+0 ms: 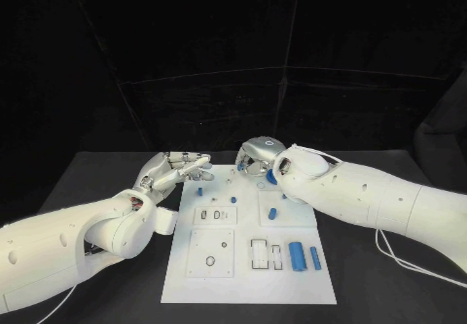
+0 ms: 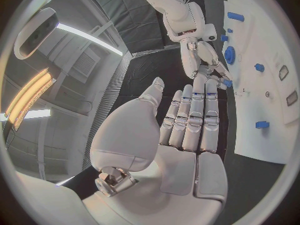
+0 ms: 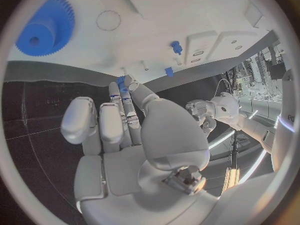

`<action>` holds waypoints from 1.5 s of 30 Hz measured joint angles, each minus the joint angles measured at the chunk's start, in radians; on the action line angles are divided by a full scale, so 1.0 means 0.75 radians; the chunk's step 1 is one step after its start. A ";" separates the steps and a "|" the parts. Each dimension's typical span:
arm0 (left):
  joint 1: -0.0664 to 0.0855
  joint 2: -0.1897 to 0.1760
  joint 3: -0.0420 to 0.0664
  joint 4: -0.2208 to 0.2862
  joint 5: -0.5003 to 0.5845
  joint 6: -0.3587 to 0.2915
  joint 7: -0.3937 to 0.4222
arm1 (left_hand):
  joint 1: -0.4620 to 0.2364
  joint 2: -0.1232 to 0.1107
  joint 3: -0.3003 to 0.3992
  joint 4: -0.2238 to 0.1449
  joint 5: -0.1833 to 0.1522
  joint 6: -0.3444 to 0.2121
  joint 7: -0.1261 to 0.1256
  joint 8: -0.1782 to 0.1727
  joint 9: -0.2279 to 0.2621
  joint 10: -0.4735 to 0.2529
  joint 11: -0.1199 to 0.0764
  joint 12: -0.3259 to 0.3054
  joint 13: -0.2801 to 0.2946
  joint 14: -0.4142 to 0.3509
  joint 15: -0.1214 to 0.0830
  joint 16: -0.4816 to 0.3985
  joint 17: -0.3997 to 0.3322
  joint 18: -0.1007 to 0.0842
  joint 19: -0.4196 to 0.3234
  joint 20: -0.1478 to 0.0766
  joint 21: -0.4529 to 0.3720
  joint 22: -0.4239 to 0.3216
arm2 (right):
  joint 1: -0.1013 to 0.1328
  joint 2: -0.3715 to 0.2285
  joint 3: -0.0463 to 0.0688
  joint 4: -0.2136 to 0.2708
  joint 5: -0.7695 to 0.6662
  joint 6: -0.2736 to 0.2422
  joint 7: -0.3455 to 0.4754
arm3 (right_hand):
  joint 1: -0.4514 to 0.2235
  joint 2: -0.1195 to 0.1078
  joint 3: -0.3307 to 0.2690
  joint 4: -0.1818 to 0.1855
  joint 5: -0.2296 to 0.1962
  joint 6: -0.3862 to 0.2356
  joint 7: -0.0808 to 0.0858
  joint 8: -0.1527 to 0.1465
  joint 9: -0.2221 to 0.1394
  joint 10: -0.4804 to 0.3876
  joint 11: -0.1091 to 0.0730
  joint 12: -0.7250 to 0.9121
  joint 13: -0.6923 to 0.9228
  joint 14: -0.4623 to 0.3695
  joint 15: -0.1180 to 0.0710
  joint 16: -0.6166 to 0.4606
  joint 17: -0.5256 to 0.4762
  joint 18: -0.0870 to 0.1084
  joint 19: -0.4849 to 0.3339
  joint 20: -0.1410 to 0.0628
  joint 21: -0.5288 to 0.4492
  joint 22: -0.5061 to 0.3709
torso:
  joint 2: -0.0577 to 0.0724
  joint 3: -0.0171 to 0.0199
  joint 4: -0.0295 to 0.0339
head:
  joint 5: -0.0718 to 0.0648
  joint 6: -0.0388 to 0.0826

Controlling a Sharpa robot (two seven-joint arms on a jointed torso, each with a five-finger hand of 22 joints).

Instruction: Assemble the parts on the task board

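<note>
The flat white task board (image 1: 292,283) lies mid-tabletop (image 1: 117,169) carrying smooth blue cylindrical parts (image 1: 297,256) and a toothed gear (image 3: 44,27); right hand (image 1: 261,158) pinches a small blue part (image 3: 121,82) between its fingers, left hand (image 1: 175,169) extended, fingers together, empty.

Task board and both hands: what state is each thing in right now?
Task board: flat on the table.
Left hand: at the board's far left corner, fingers straight, holding nothing.
Right hand: over the board's far edge, pinching a small blue part.
Blue gear: on the board.
Two blue cylinders: lying loose.
</note>
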 measured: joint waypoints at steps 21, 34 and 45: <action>0.012 0.013 0.000 -0.006 0.000 0.003 -0.002 | 0.000 0.000 0.000 0.000 0.000 0.000 0.000 -0.005 0.000 -0.005 0.005 0.000 0.000 0.000 0.000 0.000 0.002 0.000 0.005 0.005 0.000 0.000 | 0.000 0.113 -0.001 -0.128 -0.006 0.019 0.001 | -0.012 -0.012 0.016 0.008 0.002 -0.008 0.001 -0.010 -0.004 -0.005 0.005 0.000 0.000 0.000 0.000 0.006 0.006 0.000 0.000 0.000 0.006 0.009 | 0.004 -0.0009 -0.0027 | 0.005 -0.004; 0.015 0.015 0.000 -0.008 0.000 0.003 -0.004 | 0.000 0.000 0.000 0.000 0.000 0.000 0.000 -0.005 0.000 -0.005 0.005 0.000 0.000 0.000 0.000 0.000 0.002 0.000 0.005 0.005 0.000 -0.001 | 0.000 0.152 0.000 -0.156 -0.007 0.059 0.004 | -0.029 -0.030 0.026 0.018 0.002 -0.014 0.004 -0.013 -0.004 -0.009 0.009 0.000 0.000 0.000 0.000 0.006 0.005 0.000 -0.005 0.005 0.006 0.009 | 0.005 -0.0015 -0.0027 | 0.009 -0.011; 0.024 0.014 0.000 -0.006 0.000 0.004 -0.005 | 0.000 0.000 0.000 0.000 0.000 0.000 0.000 -0.005 0.000 -0.005 0.005 0.000 0.000 0.000 0.000 0.000 0.002 0.000 0.005 0.005 0.000 -0.001 | 0.005 0.168 0.003 -0.176 -0.010 0.087 -0.010 | -0.049 -0.049 0.033 0.025 -0.004 -0.026 0.011 -0.009 -0.004 -0.026 0.012 0.001 0.001 0.000 0.000 0.006 -0.003 0.000 -0.010 0.010 0.006 0.007 | 0.006 -0.0020 -0.0042 | 0.006 -0.015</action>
